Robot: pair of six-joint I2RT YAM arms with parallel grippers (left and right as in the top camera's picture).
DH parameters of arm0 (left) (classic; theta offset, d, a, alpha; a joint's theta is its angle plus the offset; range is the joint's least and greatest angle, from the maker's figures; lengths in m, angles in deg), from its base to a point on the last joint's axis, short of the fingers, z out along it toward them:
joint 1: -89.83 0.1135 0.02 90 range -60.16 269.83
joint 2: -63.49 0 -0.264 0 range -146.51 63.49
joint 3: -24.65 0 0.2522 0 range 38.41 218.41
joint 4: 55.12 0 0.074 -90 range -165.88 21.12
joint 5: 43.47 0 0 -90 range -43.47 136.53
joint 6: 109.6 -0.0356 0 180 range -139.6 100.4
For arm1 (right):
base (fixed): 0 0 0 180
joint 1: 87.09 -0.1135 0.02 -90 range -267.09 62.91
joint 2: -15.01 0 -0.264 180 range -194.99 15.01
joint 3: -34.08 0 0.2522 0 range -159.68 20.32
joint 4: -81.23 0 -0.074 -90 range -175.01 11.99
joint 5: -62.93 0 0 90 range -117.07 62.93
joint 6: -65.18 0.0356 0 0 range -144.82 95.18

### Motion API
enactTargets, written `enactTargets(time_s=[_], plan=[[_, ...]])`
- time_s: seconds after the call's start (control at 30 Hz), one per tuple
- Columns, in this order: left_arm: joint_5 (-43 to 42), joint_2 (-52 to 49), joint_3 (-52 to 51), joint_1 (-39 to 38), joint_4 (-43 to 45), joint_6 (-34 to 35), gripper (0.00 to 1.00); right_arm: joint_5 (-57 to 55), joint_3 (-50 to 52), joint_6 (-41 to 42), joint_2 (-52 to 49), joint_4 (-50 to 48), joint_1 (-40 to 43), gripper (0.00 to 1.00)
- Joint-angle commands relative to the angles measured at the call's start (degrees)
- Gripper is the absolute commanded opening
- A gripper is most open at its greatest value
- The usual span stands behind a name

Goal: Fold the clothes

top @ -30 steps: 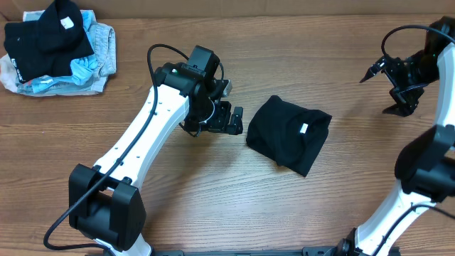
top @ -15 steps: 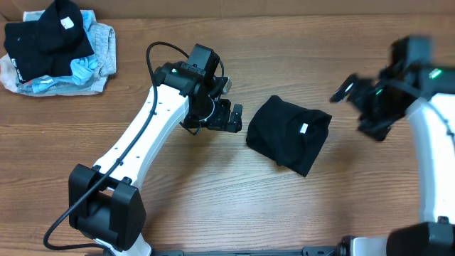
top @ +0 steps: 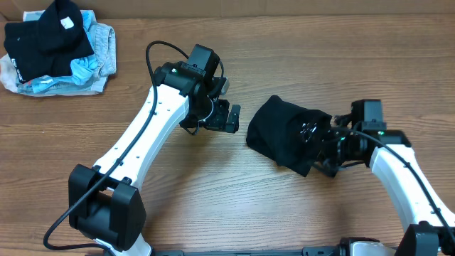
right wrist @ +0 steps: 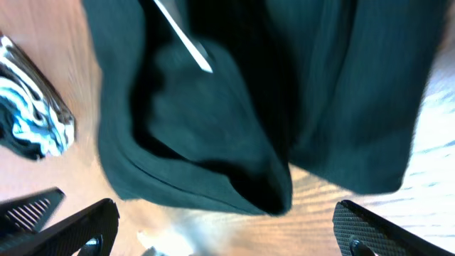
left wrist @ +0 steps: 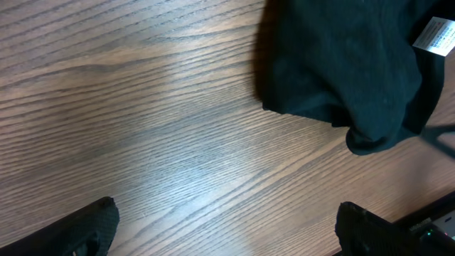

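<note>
The clothes, a black garment [top: 284, 135] folded into a compact bundle, lie mid-table; its small white label [left wrist: 435, 35] shows in the left wrist view. My left gripper [top: 229, 118] hovers just left of the bundle, open, with bare wood between its fingers [left wrist: 92, 226]. My right gripper [top: 321, 148] is at the bundle's right edge, low over it and open. In the right wrist view the black fabric [right wrist: 234, 107] and its label [right wrist: 181, 32] fill the frame ahead of the spread fingers [right wrist: 377, 229]. Nothing is held.
A heap of other garments [top: 57, 46] lies at the back left corner, black on top of pale blue and grey. A cardboard wall [top: 284, 6] runs along the far edge. Bare wooden table [top: 213, 199] lies in front.
My right arm has swung in from the far right and come down to the bundle's right edge. The left arm has barely moved, and both grippers stay open.
</note>
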Motion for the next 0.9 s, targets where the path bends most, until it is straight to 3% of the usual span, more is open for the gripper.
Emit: enactTargets(time_s=[0.0, 0.2, 0.47, 0.6, 0.87], plan=[[0.7, 1.7, 0.9, 0.2, 0.2, -1.3, 1.0, 3.5, 2.5, 1.7, 1.3, -0.9, -0.7, 1.0], [0.6, 1.7, 0.9, 0.2, 0.7, -1.3, 1.0, 3.5, 6.5, 5.1, 1.3, -7.9, -1.4, 1.0], [0.5, 1.7, 0.9, 0.2, 0.3, -1.3, 1.0, 3.2, 10.9, 10.6, 0.4, -23.2, -8.3, 1.0], [0.5, 1.7, 0.9, 0.2, 0.2, -1.3, 1.0, -0.3, 10.9, 14.5, -0.3, -23.4, -10.4, 1.0], [0.6, 1.7, 0.9, 0.2, 0.0, -1.3, 1.0, -3.0, 10.9, 15.0, -4.9, -24.3, -10.7, 1.0]])
